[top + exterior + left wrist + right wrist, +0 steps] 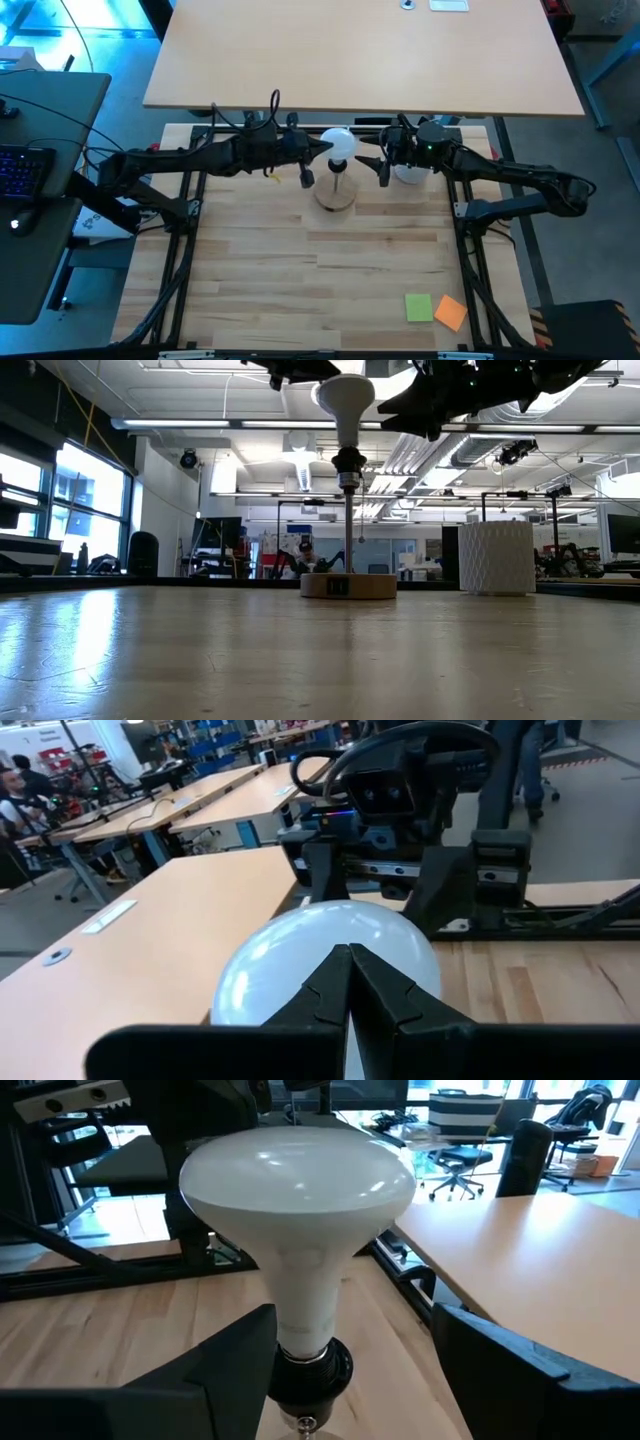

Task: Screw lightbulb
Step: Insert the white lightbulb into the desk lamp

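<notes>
The white frosted lightbulb [338, 142] stands upright, its narrow base in the black socket [312, 1372] on the thin post of the round wooden stand [348, 585]. My left gripper [350, 958] is shut, and its tips are level with the globe [300, 960] on its left side. My right gripper [350, 1370] is open. Its two fingers stand apart just right of the bulb without touching it, coming from the table's right. My left gripper's shut fingertips [372, 982] lie level against the left side of the bulb's globe, coming from the table's left. I cannot tell whether they touch it. The bulb stays upright in the socket.
A white ribbed cup [495, 557] stands just right of the stand, under my right arm [500, 180]. A green sticky note [418, 307] and an orange one [451, 313] lie near the front right corner. A separate tan table [360, 50] lies beyond the far edge.
</notes>
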